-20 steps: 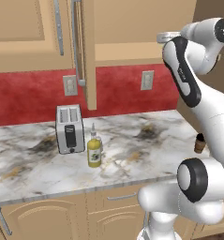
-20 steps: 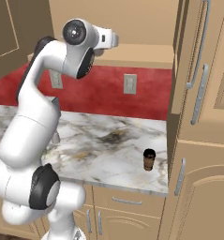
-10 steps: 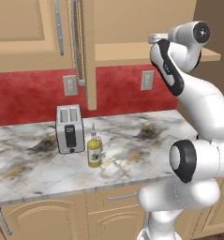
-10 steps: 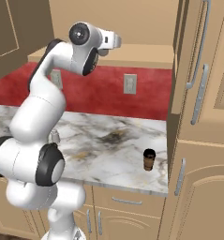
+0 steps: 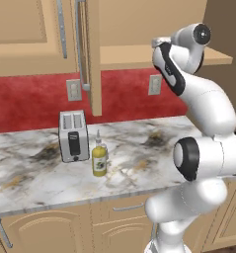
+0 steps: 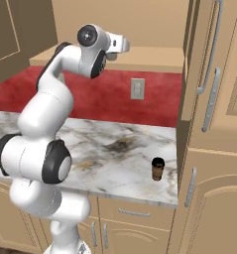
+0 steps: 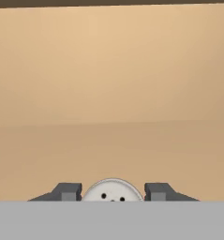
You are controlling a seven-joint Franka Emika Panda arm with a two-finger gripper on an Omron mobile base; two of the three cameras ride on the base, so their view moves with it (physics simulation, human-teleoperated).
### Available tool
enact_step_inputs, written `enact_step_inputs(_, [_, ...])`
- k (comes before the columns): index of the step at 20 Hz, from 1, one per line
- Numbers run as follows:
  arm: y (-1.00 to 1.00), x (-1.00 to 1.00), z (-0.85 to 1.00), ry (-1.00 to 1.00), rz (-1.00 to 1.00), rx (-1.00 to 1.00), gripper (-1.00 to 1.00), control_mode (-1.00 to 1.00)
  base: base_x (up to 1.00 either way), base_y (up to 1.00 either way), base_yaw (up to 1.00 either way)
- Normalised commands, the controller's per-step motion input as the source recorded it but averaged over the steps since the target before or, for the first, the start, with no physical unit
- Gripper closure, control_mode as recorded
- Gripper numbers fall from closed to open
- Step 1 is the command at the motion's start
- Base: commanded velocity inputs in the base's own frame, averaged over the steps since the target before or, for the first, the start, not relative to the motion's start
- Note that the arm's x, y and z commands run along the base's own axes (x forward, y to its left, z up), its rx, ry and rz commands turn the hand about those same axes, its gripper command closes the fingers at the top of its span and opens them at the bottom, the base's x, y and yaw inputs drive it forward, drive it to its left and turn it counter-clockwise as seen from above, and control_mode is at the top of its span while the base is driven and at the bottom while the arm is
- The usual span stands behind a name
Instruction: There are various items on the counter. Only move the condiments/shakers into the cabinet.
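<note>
- Step in hand: the arm is reaching up to the cabinet [image 5: 139, 54]. In the hand view the gripper [image 7: 112, 192] is facing the tan interior, with the perforated round top of a grey shaker [image 7: 112, 191] sitting between the two dark fingers [image 7: 66, 191].
- Finger state: the fingers are pinching that shaker from either side, with no gap visible.
- Judgement: this looks like the placing stage for one shaker. The next move calls for lowering it onto the shelf board [image 6: 140, 58], releasing it upright, then withdrawing clear of the open door [image 5: 92, 54].
- Remaining items: the squeeze bottle [image 5: 99, 158] is standing on the bench [image 5: 139, 153] just beside the toaster [image 5: 73, 136]. A brown cup [image 6: 158, 169] is standing near the bench's far right edge. The bottle appears still to be moved; the cup and toaster stay.
- Materials: veined marble bench, matte light wood cabinet, boxy silver toaster with black front, yellow-green bottle with white pointed nozzle.
</note>
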Motion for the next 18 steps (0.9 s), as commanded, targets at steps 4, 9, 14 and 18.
enact_step_inputs(4, [0.00, 0.33, -0.24, 0.07, 0.00, 0.00, 1.00, -1.00, 0.00, 0.00, 0.00])
enact_step_inputs(9, [0.00, 0.33, -0.13, 0.01, 0.00, -0.02, -1.00, -1.00, 0.00, 0.00, 0.00])
enact_step_inputs(14, [0.00, 0.33, -0.12, -0.02, 0.00, -0.01, -1.00, -1.00, 0.00, 0.00, 0.00])
enact_step_inputs(18, [0.00, 0.34, -0.14, -0.03, 0.00, -0.04, -1.00, -1.00, 0.00, 0.00, 0.00])
